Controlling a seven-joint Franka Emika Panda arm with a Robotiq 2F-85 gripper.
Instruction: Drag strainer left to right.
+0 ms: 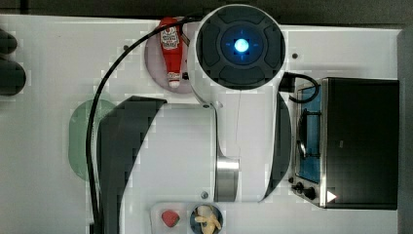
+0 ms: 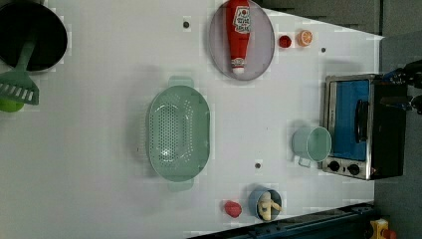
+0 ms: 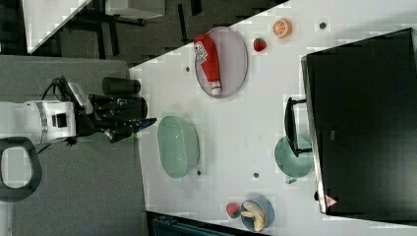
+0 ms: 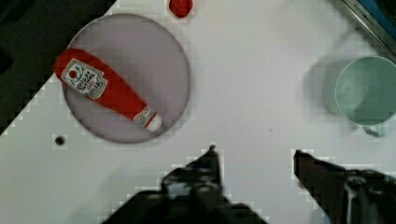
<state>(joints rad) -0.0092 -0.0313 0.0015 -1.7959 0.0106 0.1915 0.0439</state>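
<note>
While the strainer (image 2: 178,132) sits untouched mid-surface (image 2: 99,174), between the plate (image 2: 259,55) and the bowl (image 2: 261,201) in the left view, the gripper (image 4: 254,156) hangs well above the table between the plate and the mug, fingers (image 4: 210,163) spread, empty. Advice: move over the strainer, descend, hook one finger inside the rim, drag low and level. Strainer: pale mint plastic, oval, perforated floor, end tabs.

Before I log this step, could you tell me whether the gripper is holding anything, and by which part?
Nothing is held. In the wrist view the gripper is open, with bare table between its fingers; the strainer sits untouched on the table.
</note>
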